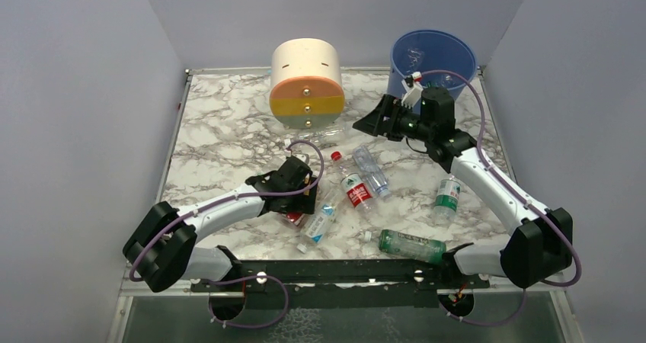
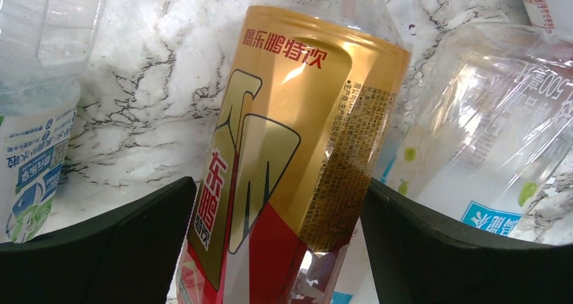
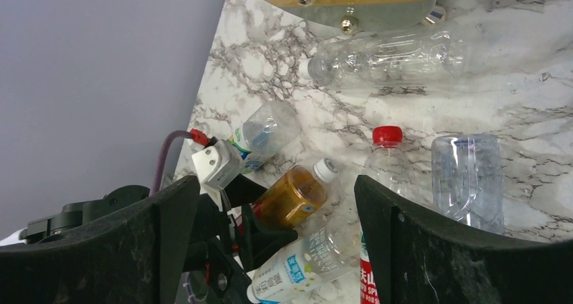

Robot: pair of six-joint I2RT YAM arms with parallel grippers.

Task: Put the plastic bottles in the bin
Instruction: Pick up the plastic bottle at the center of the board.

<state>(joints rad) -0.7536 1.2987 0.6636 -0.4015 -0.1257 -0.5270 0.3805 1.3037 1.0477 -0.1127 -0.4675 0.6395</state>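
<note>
My left gripper point(image 2: 277, 190) is closing around a gold-and-red labelled bottle point(image 2: 297, 135) with a white cap, low over the marble table; it also shows in the right wrist view point(image 3: 292, 197). In the top view the left gripper point(image 1: 302, 200) is left of centre. Loose bottles lie around it: a white-and-blue labelled one point(image 1: 321, 222), a red-labelled one point(image 1: 355, 188), a clear one point(image 1: 371, 170). A green-labelled bottle point(image 1: 447, 196) and a green-tinted bottle point(image 1: 411, 245) lie on the right. My right gripper point(image 1: 366, 122) is open and empty, raised beside the blue bin point(image 1: 432, 57).
The cream-and-orange drawer unit point(image 1: 307, 82) stands at the back centre, with a clear bottle point(image 1: 320, 135) lying just in front of it. Grey walls close in the table on three sides. The bin stands in the back right corner.
</note>
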